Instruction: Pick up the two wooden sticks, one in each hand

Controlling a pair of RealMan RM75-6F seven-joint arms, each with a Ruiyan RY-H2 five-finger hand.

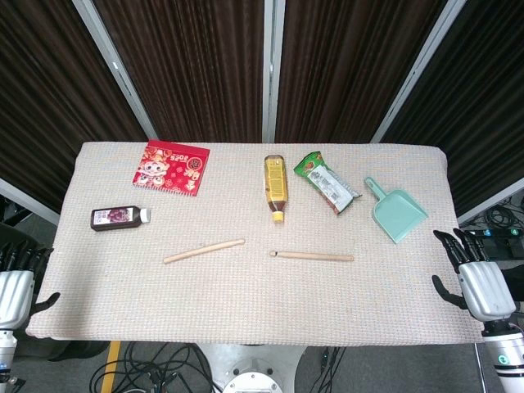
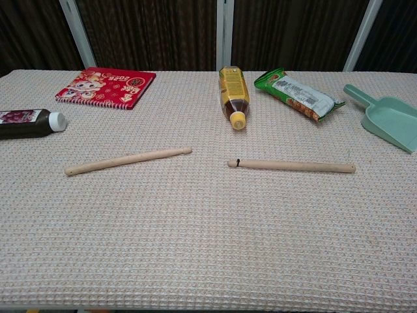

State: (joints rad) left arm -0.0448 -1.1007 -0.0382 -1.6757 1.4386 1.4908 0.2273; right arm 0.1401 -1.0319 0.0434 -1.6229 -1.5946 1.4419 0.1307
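Observation:
Two wooden sticks lie on the table cloth near the middle. The left stick [image 1: 204,250] [image 2: 128,160] slants slightly, its right end further back. The right stick [image 1: 312,256] [image 2: 291,165] lies almost level, with a dark ring near its left end. My left hand [image 1: 15,291] hangs off the table's left edge, fingers apart and holding nothing. Beside the right edge, my right hand [image 1: 476,280] is likewise empty with fingers spread. Neither hand shows in the chest view.
At the back lie a red notebook [image 1: 171,166], a dark bottle with a white cap [image 1: 119,217], a yellow-capped bottle [image 1: 277,189], a green snack packet [image 1: 326,182] and a teal dustpan [image 1: 396,211]. The beige table cloth [image 1: 246,303] stretches bare in front of the sticks.

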